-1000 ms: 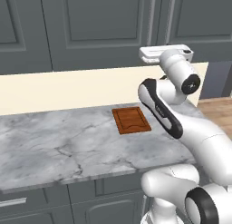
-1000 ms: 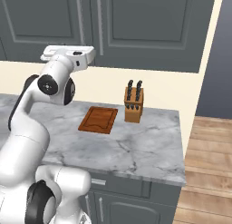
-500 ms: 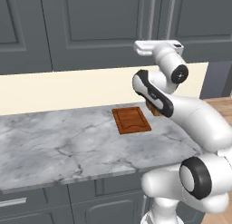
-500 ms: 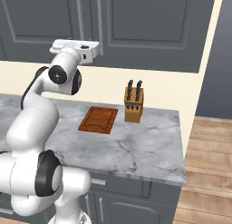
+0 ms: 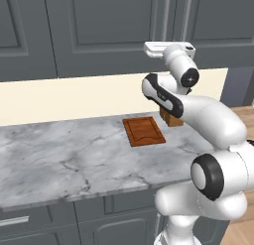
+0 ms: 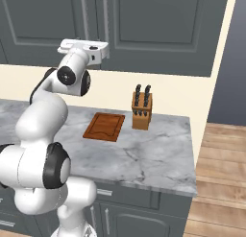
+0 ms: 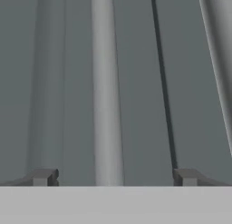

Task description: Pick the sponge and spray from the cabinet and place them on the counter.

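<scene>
The gripper (image 7: 111, 177) is raised to the closed cabinet (image 5: 99, 30), fingers spread wide with 1 silver door handle (image 7: 106, 91) standing between them, evidently positioned to pull that door open. The sponge and spray are presumably behind the shut doors. On the counter (image 6: 158, 159) below stand a cutting board (image 6: 104, 126) and a knife block (image 6: 141, 111), neither obstructing the door.

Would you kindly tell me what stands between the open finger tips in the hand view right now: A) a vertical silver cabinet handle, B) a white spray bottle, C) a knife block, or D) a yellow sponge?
A: in the hand view the gripper is open, and a long silver handle on the closed dark grey cabinet door runs up between its finger tips.
</scene>
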You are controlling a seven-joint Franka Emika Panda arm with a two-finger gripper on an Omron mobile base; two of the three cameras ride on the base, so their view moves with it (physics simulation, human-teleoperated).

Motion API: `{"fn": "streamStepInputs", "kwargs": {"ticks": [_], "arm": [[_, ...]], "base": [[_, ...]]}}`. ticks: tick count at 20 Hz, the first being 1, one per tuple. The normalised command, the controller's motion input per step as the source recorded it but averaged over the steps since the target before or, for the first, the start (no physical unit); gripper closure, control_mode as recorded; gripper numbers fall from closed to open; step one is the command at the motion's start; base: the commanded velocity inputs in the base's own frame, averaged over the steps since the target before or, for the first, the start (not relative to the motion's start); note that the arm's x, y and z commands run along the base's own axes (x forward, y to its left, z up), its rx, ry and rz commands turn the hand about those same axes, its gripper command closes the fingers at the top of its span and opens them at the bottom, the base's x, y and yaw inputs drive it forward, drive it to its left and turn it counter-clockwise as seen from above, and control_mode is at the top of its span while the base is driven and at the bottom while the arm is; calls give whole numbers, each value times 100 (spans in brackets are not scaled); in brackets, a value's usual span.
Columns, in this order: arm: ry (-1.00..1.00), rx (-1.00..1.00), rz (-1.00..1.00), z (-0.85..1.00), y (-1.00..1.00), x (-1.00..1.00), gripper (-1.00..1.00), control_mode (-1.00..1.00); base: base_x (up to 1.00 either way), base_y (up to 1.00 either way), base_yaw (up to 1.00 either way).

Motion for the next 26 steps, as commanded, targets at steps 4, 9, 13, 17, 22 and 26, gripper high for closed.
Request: {"fn": "streamStepInputs", "kwargs": {"ticks": [4, 9, 13, 17, 22, 26], "arm": [[1, 0, 0, 0, 0, 54, 100, -100], [0, 0, 0, 0, 0, 14, 100, -100], [0, 0, 0, 0, 0, 0, 100, -100], [0, 0, 0, 0, 0, 0, 100, -100], [0, 0, 0, 3, 0, 0, 100, -100], [0, 0, -1, 24, 0, -5, 100, -100]], "base": [[0, 0, 0], [0, 0, 0], [0, 0, 0], [0, 0, 0], [0, 0, 0], [0, 0, 0]]}}
